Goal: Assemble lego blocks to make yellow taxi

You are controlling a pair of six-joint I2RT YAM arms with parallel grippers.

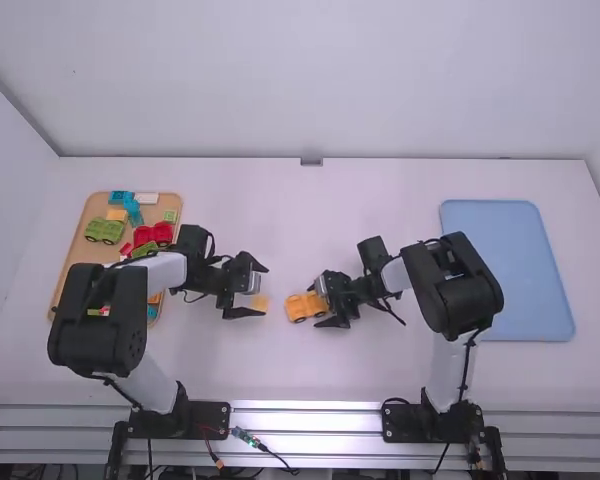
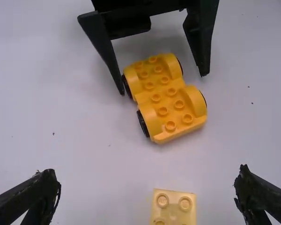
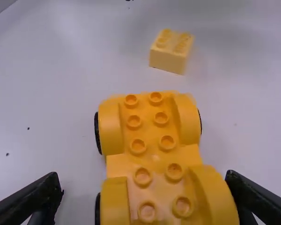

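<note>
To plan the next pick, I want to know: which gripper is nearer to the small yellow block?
Left. The left gripper is open over the block; the right gripper is farther away, open around the wheeled base.

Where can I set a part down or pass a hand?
Bare: the white table beyond the left claw and right claw; the middle, along the metal rail; the flat blue rectangular tray. Crowded: between the claws, around the small pale-yellow plastic block and orange wheeled base.

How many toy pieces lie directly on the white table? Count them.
2: a pale yellow plastic block between the left jaws, and an orange-yellow wheeled plastic base partly between the right jaws. More may be hidden.
</note>
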